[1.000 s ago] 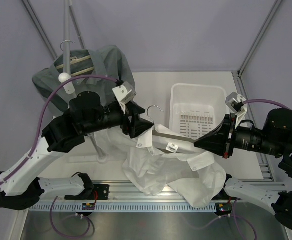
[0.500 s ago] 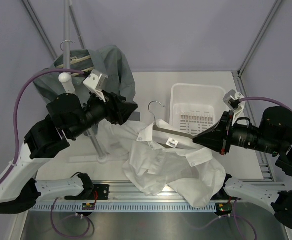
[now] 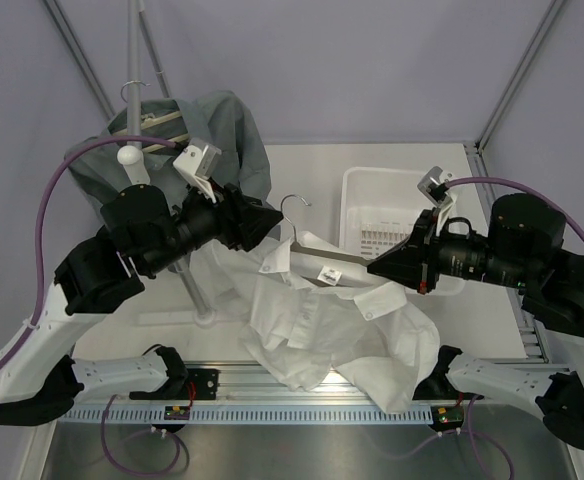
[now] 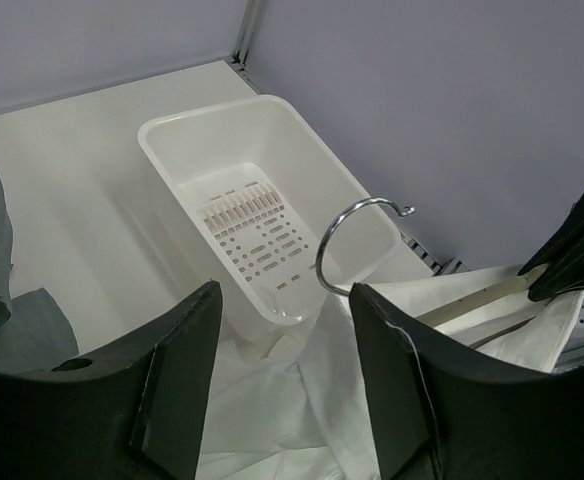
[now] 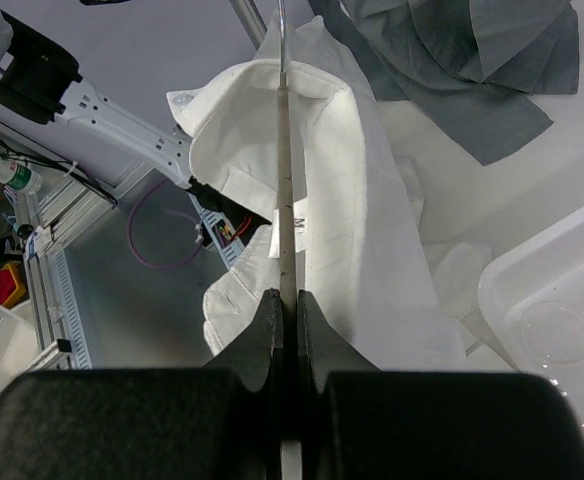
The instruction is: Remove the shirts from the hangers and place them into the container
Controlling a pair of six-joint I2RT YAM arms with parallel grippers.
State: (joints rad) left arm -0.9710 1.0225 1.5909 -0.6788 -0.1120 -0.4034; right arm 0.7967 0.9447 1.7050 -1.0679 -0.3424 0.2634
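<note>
A white shirt point(image 3: 337, 335) hangs from a light-wood hanger point(image 3: 334, 257) and spills down toward the table's near edge. My right gripper point(image 3: 373, 268) is shut on the hanger's right arm; in the right wrist view the wooden bar point(image 5: 286, 190) runs straight out from the closed gripper point(image 5: 288, 300). My left gripper point(image 3: 272, 222) stands open just left of the hanger's metal hook point(image 4: 357, 235), with only shirt cloth below the gripper point(image 4: 287, 385). A grey-green shirt point(image 3: 227, 125) hangs on a second hanger point(image 3: 157, 125) at the back left. The white container point(image 3: 357, 185) sits behind the right gripper.
A metal pole point(image 3: 137, 50) with a white knob carries the grey-green shirt, and its upright stands behind my left arm. Frame posts rise at both back corners. A slotted rail point(image 3: 302, 410) runs along the near edge.
My right gripper has carried the hanger and white shirt leftward. My left gripper has pulled back left, away from the hanger, and its jaws have narrowed a little.
</note>
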